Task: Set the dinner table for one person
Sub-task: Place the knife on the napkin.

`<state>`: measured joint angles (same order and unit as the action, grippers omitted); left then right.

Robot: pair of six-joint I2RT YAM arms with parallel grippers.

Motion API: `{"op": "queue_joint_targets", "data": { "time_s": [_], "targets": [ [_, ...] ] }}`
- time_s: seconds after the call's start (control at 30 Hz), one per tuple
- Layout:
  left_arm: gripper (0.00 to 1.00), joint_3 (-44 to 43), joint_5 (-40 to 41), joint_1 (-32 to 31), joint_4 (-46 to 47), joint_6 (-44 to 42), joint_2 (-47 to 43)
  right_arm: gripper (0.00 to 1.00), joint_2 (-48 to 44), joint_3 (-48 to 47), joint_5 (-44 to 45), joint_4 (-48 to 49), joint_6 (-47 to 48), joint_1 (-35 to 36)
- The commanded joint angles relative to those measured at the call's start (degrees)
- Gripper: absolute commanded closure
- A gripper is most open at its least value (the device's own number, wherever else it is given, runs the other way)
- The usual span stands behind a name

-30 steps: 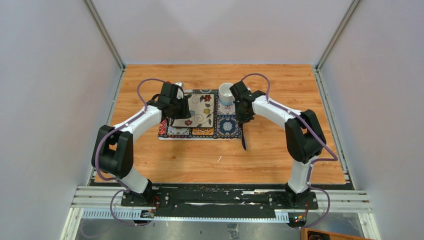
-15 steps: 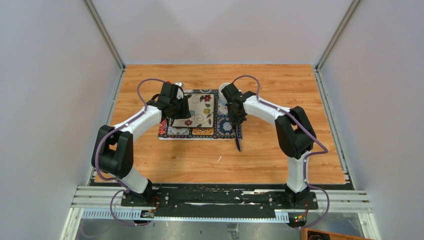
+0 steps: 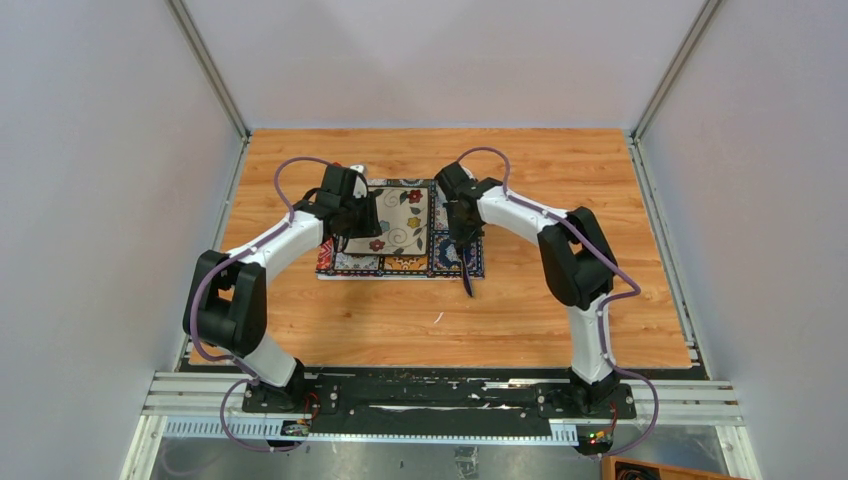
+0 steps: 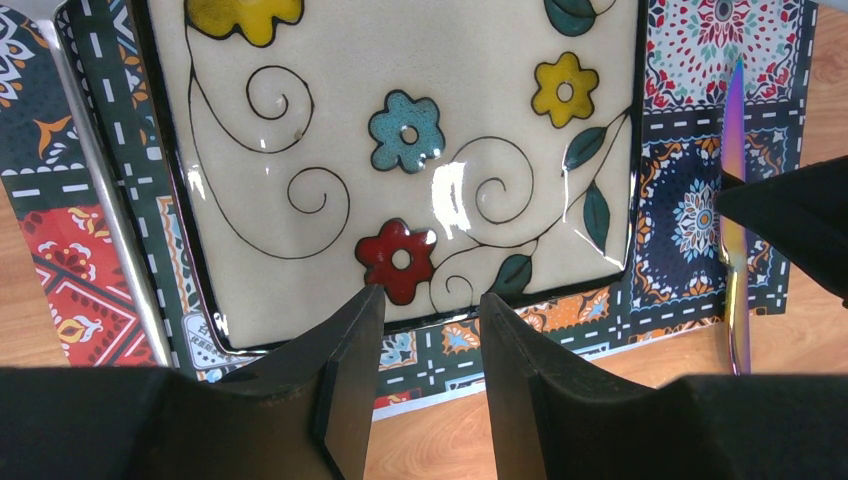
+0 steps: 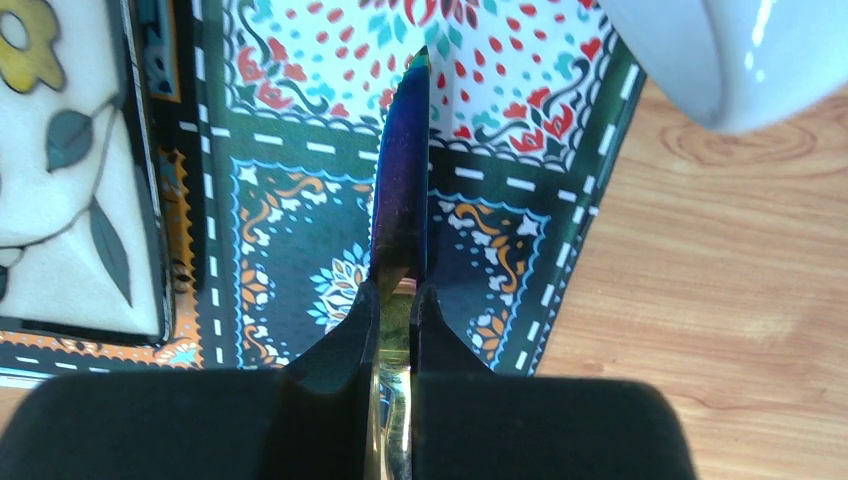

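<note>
The dinner table (image 3: 560,300) is light wood planks. A tile-patterned placemat (image 3: 400,262) lies on it and bears a square floral plate (image 3: 400,215). My right gripper (image 3: 463,238) is shut on an iridescent knife (image 5: 400,170), blade forward, over the mat's right strip beside the plate (image 5: 60,170). A white cup (image 5: 720,60) stands at the mat's far right corner; my right wrist hides it in the top view. My left gripper (image 4: 430,300) is open and empty over the plate's (image 4: 400,120) near edge. The knife also shows in the left wrist view (image 4: 735,200).
A shiny silver utensil handle (image 4: 100,210) lies on the placemat (image 4: 690,210) along the plate's left side. Grey walls enclose the table on three sides. Bare wood (image 5: 720,300) lies right of the mat and between the mat and the arm bases.
My right gripper has carried the knife leftward, from beyond the mat's right edge to over its right strip. The left arm has not moved.
</note>
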<state>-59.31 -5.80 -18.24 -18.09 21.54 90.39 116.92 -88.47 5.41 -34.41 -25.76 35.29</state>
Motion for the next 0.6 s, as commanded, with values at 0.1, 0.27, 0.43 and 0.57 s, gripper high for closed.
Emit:
{"op": "queue_joint_targets", "data": {
  "time_s": [0.1,0.27,0.43,0.57],
  "targets": [
    [0.55,0.12,0.44,-0.48,0.24,-0.27,0.35,1.0,3.97,-5.88,-0.63,-2.15,0.42,1.27],
    [0.55,0.13,0.32,-0.48,0.36,-0.31,0.38,1.0,6.19,-8.78,-0.79,-2.99,0.96,1.27],
    [0.55,0.14,0.12,-0.48,0.55,-0.14,0.81,1.0,7.75,-11.05,-1.05,-3.24,1.16,1.26],
    [0.55,0.12,0.06,-0.48,0.55,-0.18,0.74,1.0,9.03,-13.62,-1.28,-3.67,1.52,1.27]
  ]
}}
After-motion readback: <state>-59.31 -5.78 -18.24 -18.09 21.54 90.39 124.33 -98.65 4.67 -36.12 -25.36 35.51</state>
